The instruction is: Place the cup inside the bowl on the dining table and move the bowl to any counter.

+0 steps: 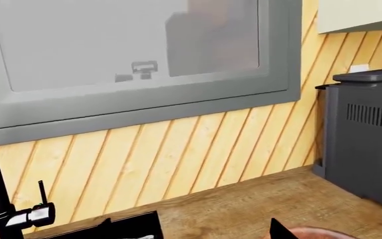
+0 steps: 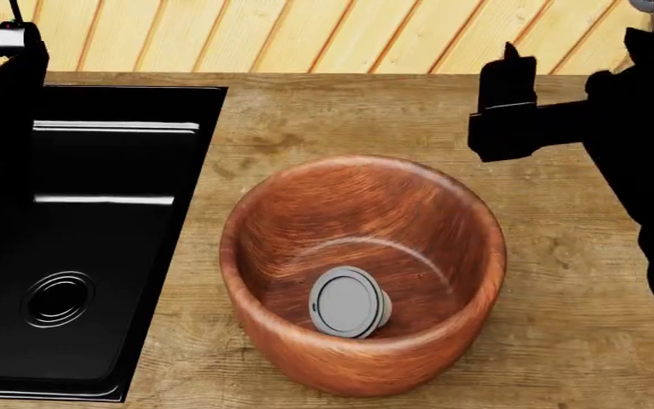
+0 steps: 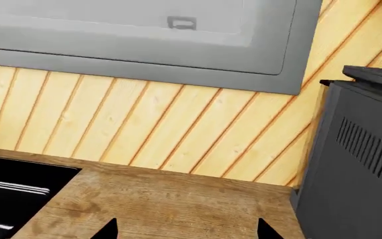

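Although little of the left gripper (image 1: 276, 230) is shown in the left wrist view, one dark fingertip is recorded beside a sliver of the bowl (image 1: 320, 232) rim, over the wooden worktop (image 1: 257, 204); beyond it stand a sink (image 1: 121, 226) corner, a black tap (image 1: 8, 209) and a dark grey appliance (image 1: 367, 139). Its state cannot be told.

Head view: the bowl (image 2: 361, 273) is set on the worktop (image 2: 554, 256) just beside the sink (image 2: 77, 239), below and apart from the right gripper (image 2: 507, 106), which is empty. The cup (image 2: 350, 302) is listed lying on its side inside the bowl, lid upward.

Right wrist view: two fingertips of the right gripper (image 3: 187, 229) are seen spread wide, released, nothing between them, the appliance (image 3: 357, 149) close alongside.

Risks judged: the bowl could be nudged toward the sink by a withdrawing arm; the appliance could be struck by the right arm.
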